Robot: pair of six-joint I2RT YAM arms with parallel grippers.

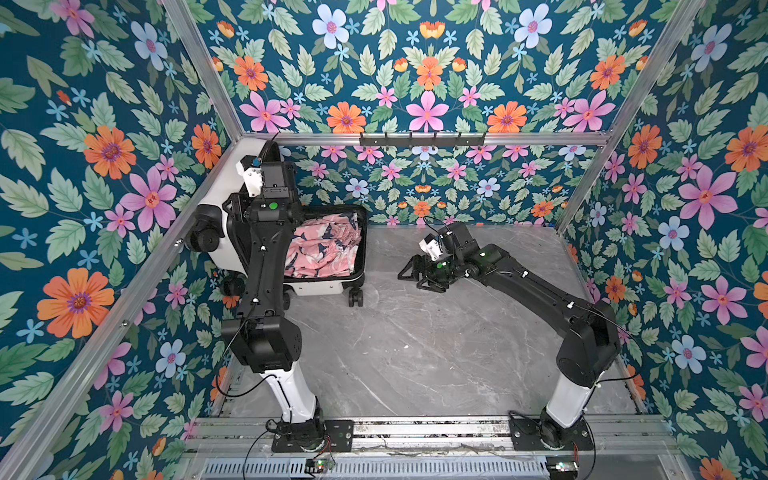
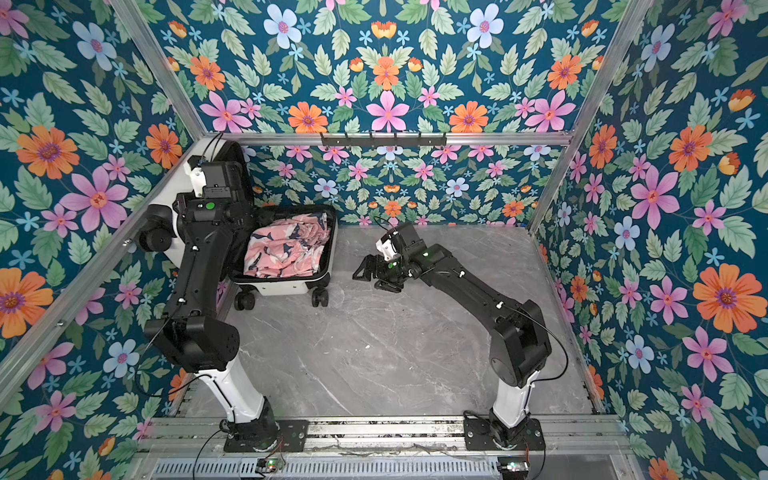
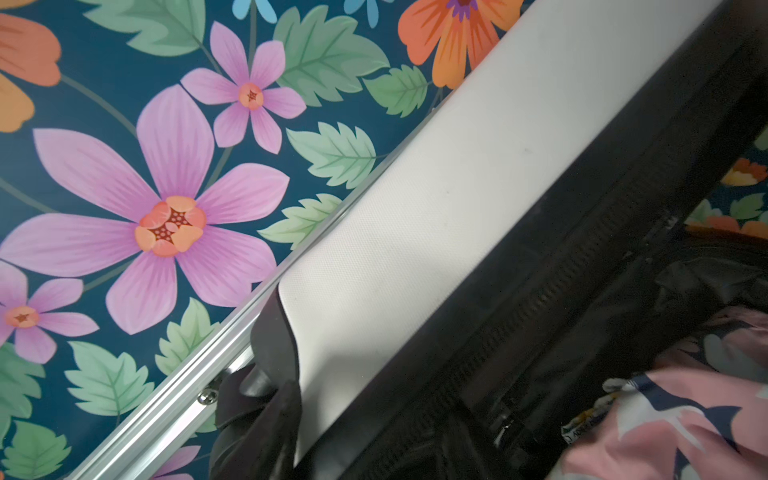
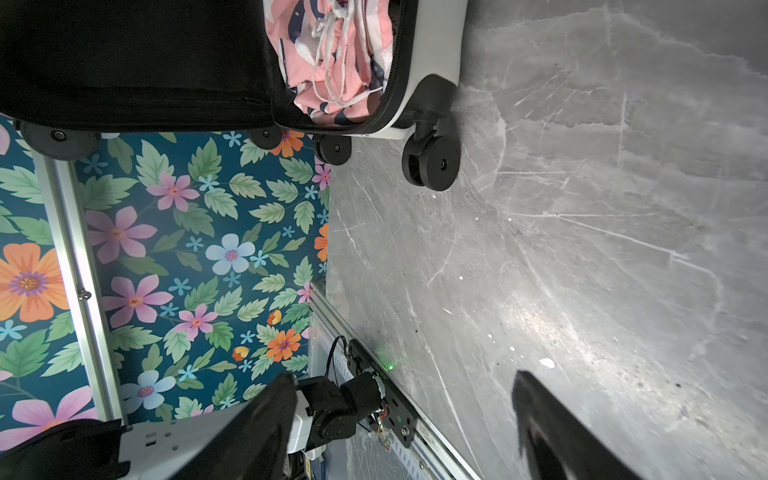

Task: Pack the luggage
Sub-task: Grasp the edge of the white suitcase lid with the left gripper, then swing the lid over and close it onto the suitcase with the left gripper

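The luggage (image 1: 328,287) lies open in the far left corner of the grey marble-pattern counter (image 1: 415,353), with its base flat and its lid raised against the wall.

- **Left wrist view only:** the white shell is finely pebbled, and the black zipper band (image 3: 540,299) is toothed.
- **Contents:** crumpled pink, navy-patterned fabric (image 1: 320,249).
- **Right wrist view only:** a white drawstring (image 4: 332,54) lies on the fabric.
- **Right hand (image 1: 409,276):** fingers apart, holding nothing.
- **Left hand (image 1: 274,166):** at the lid; its fingers are half apart.
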